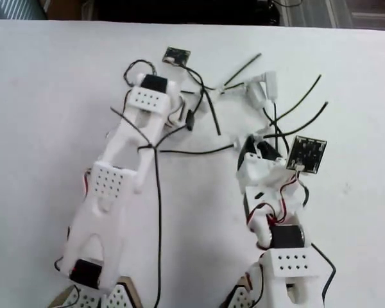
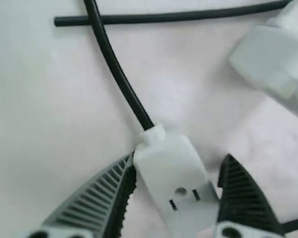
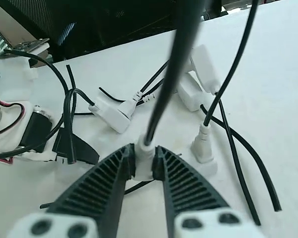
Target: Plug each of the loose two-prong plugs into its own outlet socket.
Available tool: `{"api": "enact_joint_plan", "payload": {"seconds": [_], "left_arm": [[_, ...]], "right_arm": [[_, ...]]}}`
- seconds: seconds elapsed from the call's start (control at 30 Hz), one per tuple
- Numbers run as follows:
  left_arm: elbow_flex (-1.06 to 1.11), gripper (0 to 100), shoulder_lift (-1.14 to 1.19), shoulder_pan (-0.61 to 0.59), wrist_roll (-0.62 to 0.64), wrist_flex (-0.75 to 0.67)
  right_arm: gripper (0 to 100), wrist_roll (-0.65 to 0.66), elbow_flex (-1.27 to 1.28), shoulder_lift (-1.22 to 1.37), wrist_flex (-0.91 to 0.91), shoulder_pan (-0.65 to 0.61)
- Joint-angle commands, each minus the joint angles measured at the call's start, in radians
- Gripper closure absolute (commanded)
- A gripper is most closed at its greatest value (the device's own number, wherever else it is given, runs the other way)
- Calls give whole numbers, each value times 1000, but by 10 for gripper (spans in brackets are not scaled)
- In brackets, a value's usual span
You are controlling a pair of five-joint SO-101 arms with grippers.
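In the left wrist view my left gripper (image 2: 180, 159) is shut on a white socket piece (image 2: 176, 181) with two slots in its face; a black cable (image 2: 116, 74) leaves its far end. In the high view that gripper (image 1: 191, 120) sits mid-table among the cables. My right gripper (image 3: 144, 148) is shut on a small white plug (image 3: 143, 161), whose black cable (image 3: 169, 74) rises steeply past the camera. From above, the right gripper (image 1: 247, 142) is right of the left one. Two more white plugs (image 3: 114, 115) (image 3: 203, 148) lie loose beyond it.
A cluster of white socket pieces (image 1: 260, 90) lies at the back right, also seen as white pieces (image 3: 196, 74) from the right wrist. Another white piece (image 2: 273, 64) lies near the left gripper. Loose black cables (image 1: 295, 119) sprawl over the white table (image 1: 51, 96).
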Motion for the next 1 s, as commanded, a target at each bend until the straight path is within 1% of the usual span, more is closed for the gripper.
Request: {"api": "enact_joint_plan", "payload": {"seconds": [0.0,0.13,0.2,0.53,0.67,0.97], "left_arm": [[-252,879,45,-13,-3,137],[-489,950,102,-16,-3,281],[-566,976,117,-16,-3,299],[-542,976,28,-18,-2,302],[-433,976,-93,-18,-15,302],[117,976,-547,-16,-51,299]], "right_arm": [[981,2,-8,-19,-21,-5],[981,2,-8,-19,-21,-2],[981,2,-8,-19,-21,-2],[981,2,-6,-13,-21,-4],[981,2,-6,-13,-21,-4],[981,2,-6,-12,-21,-4]]}}
